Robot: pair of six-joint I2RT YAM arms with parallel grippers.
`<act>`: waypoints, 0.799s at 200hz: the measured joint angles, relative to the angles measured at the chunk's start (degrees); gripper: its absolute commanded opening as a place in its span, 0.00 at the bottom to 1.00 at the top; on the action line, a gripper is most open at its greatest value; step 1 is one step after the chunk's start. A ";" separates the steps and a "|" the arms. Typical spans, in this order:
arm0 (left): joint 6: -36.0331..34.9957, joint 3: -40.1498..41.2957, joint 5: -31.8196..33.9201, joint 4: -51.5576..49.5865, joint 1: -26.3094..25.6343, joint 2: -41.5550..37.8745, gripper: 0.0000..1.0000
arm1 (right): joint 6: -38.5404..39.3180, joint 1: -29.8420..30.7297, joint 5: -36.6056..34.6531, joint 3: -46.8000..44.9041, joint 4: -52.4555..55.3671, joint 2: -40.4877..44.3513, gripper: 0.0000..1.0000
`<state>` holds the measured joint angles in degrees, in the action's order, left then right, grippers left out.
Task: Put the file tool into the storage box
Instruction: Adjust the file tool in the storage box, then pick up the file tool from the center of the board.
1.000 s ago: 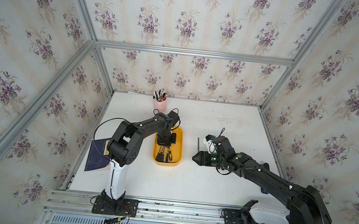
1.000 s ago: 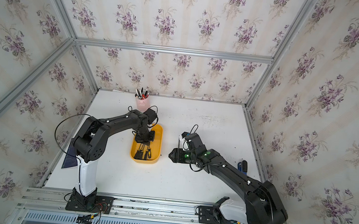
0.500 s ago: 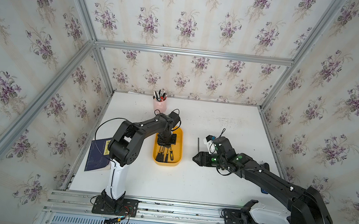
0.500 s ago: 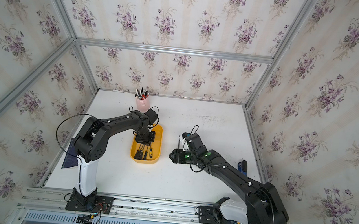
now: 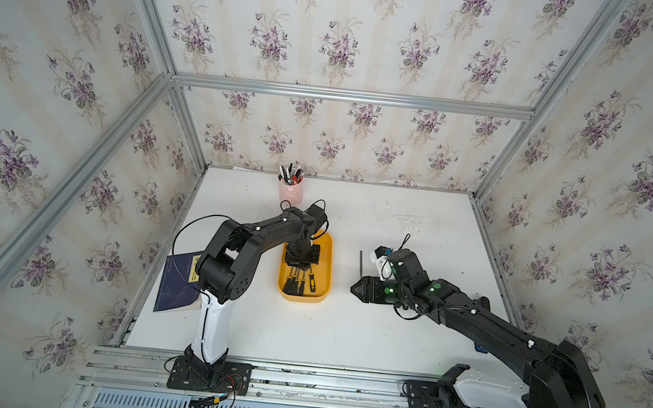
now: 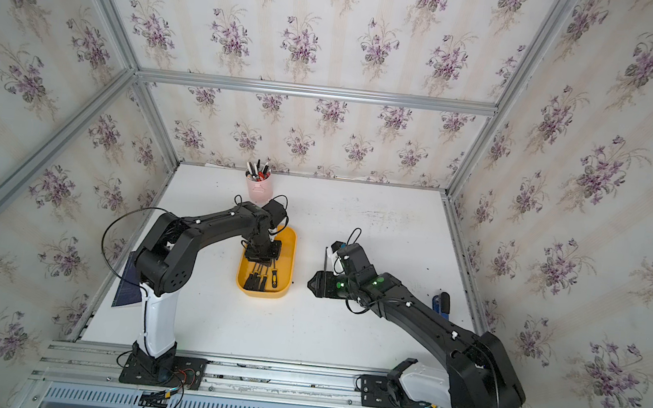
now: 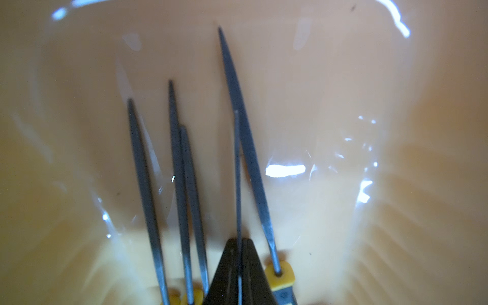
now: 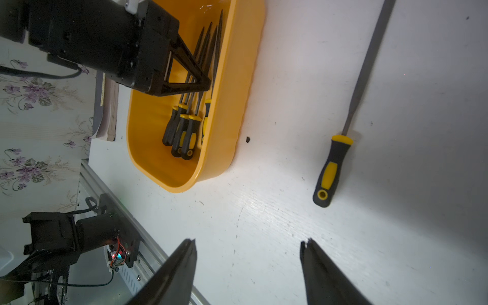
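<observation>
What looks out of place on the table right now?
One stray file lies on the table, outside the yellow tray that holds the other five. The open right gripper hovers near it with nothing held. The left gripper is in the tray, jaws closed on one thin file. A small dark chip sits beside the tray.

Nothing legible in any view.
You have one possible label: a yellow patch (image 5: 195,269) on the dark blue booklet (image 5: 177,286) at the middle left of both top views, at the table's edge; its print is too small to read.
</observation>
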<state>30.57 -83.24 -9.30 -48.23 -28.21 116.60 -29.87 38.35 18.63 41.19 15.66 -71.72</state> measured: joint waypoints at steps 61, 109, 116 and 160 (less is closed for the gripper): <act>0.07 -0.87 0.33 -0.35 0.00 -2.93 0.28 | -0.37 0.00 -1.27 0.55 0.59 0.09 0.68; 0.31 -3.28 0.52 -2.93 0.11 -7.30 0.30 | -1.31 -0.85 -6.29 5.09 5.57 -3.91 0.65; 0.31 -4.04 0.52 -3.37 0.13 -8.17 0.31 | -1.36 -0.87 -7.30 6.10 6.54 -5.11 0.64; 0.28 -8.24 -1.42 -5.44 0.22 -12.68 0.36 | -1.90 -0.85 -11.61 12.24 11.69 -13.92 0.56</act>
<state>30.85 -91.48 -10.72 -53.67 -27.99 103.92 -31.77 37.50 7.03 53.43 27.35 -85.65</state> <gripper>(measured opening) 0.350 0.575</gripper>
